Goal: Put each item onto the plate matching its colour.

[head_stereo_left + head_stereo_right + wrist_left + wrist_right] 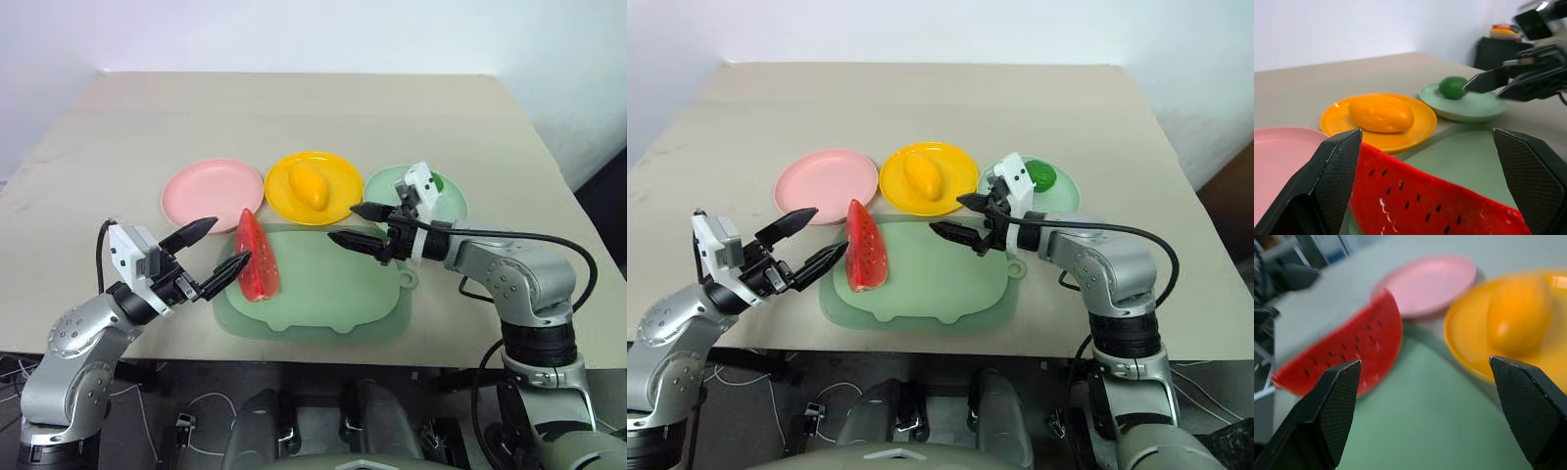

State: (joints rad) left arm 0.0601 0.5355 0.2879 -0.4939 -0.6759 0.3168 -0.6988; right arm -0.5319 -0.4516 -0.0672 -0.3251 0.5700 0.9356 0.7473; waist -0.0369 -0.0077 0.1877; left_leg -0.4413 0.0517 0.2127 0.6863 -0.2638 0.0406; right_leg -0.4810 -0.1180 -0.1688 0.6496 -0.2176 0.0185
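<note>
Wedge (257,257) upright on mat (323,294) at 5 o'clock of pink plate (212,194), likely light, stiff, slick plastic, best pinched across flat faces mid-body; left gripper (223,247) and right gripper (355,225) both open, empty

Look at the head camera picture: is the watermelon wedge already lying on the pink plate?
No, the watermelon wedge stands on the green mat, in front of the empty pink plate.

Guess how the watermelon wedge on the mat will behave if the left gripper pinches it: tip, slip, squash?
The watermelon wedge stands on a narrow edge on the green mat, so a sideways nudge would probably tip it flat. It looks like rigid moulded plastic, likely light and unlikely to squash. Its glossy faces taper, so the left gripper might slip.
</note>
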